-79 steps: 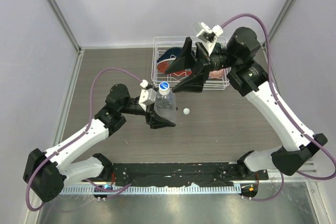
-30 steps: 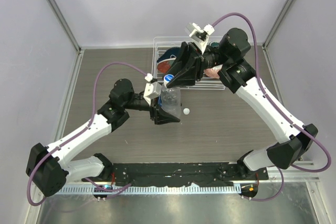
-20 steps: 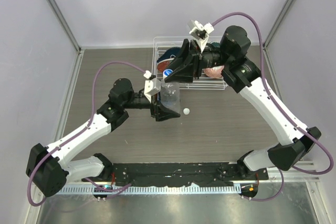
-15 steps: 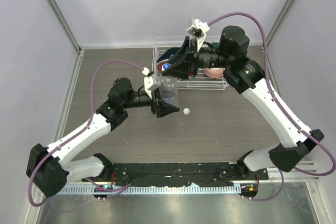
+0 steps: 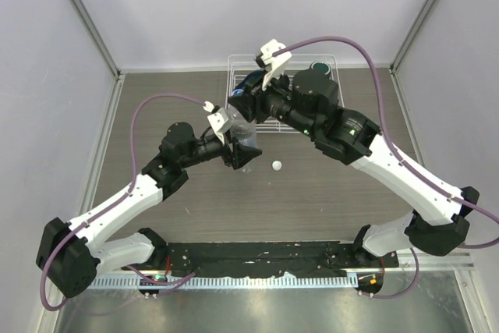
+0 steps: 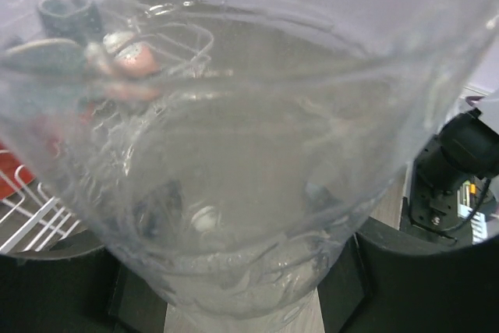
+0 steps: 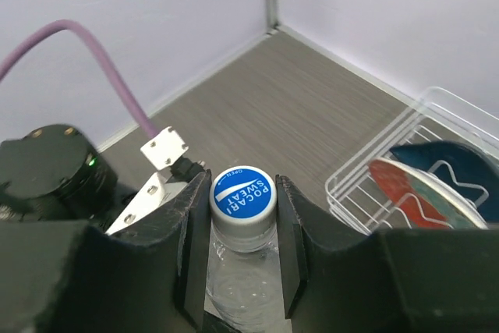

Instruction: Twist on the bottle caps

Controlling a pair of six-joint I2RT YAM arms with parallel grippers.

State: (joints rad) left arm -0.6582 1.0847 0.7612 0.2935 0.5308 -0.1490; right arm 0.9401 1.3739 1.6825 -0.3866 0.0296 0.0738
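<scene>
While right pincer [image 7: 242,202] clamps, cap [image 7: 242,191] sits between jaws.

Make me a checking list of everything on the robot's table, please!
Surface: brown wood-look table.
Job's things: clear bottle with a blue cap on its neck; white cap lying loose on the table.
Clutter: wire basket with a dark mug inside.
Grippers: left pincer shut on the clear bottle; right pincer shut on the blue cap.
Cables: purple cables loop over both arms.
Surroundings: pale walls.
</scene>
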